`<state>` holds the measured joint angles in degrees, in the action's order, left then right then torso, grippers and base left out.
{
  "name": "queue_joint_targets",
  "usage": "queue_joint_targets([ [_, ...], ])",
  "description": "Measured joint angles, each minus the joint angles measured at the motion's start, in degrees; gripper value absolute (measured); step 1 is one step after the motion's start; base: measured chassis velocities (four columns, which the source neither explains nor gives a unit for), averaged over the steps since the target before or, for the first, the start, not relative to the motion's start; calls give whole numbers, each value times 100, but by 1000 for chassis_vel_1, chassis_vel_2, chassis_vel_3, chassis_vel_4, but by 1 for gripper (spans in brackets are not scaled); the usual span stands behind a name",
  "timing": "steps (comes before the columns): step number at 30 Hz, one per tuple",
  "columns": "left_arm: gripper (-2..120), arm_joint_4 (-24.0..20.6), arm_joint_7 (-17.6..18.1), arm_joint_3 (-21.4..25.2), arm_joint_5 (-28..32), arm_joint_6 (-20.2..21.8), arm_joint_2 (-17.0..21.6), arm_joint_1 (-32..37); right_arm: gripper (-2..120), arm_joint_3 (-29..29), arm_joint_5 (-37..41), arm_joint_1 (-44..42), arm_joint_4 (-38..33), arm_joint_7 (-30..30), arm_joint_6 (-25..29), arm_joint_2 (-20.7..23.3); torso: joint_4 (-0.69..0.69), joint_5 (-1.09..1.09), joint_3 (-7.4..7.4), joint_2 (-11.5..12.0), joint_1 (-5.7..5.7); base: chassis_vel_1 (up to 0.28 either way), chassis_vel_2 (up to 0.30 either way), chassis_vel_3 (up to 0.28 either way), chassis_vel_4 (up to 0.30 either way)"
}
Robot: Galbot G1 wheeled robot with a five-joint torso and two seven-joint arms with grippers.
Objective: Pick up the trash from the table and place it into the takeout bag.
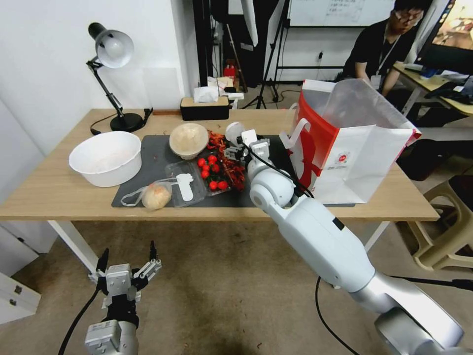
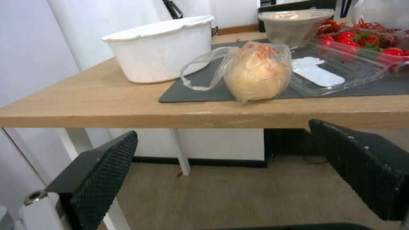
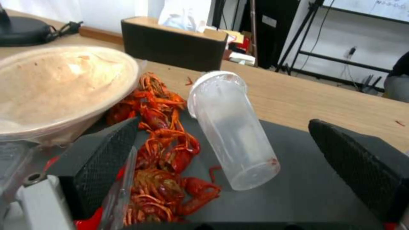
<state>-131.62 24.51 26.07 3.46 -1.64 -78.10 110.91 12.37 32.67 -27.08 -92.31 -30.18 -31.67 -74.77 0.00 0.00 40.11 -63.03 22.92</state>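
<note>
My right gripper (image 1: 245, 143) is open over the dark mat on the table (image 1: 59, 192). A clear plastic cup (image 3: 232, 131) lies tilted between its fingers (image 3: 102, 159), untouched. Red crayfish shells (image 3: 166, 153) lie beside the cup. A round tan bowl (image 1: 188, 139) sits just left of them. The bun in a clear bag (image 1: 156, 195) rests at the mat's front edge. The white takeout bag (image 1: 352, 143) with a red side stands open on the right. My left gripper (image 1: 127, 266) hangs open in front of the table's front edge, facing the bun (image 2: 255, 75).
A large white bowl (image 1: 105, 158) sits at the left of the table. A clear tray (image 1: 189, 185) with red tomatoes lies in front of the tan bowl. A desk lamp (image 1: 112, 49) and a black tissue box (image 1: 204, 107) stand at the back. A plastic stool (image 1: 448, 227) is on the right.
</note>
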Motion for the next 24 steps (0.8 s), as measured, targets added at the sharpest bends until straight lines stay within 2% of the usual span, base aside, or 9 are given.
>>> queue_joint_targets([
  [11, 100, -4, 3, 11, 13, 12, 16, -21, 100, 8, 113, 438, 560, 32, -371, -213, 0, 0, 0, 0, 0, 0, 0, 0, 0],
  [24, 100, 6, 5, 15, 18, 21, 26, -33, 100, -28, 186, 969, 1457, 421, -451, -468, 0, 0, 0, 0, 0, 0, 0, 0, 0],
])
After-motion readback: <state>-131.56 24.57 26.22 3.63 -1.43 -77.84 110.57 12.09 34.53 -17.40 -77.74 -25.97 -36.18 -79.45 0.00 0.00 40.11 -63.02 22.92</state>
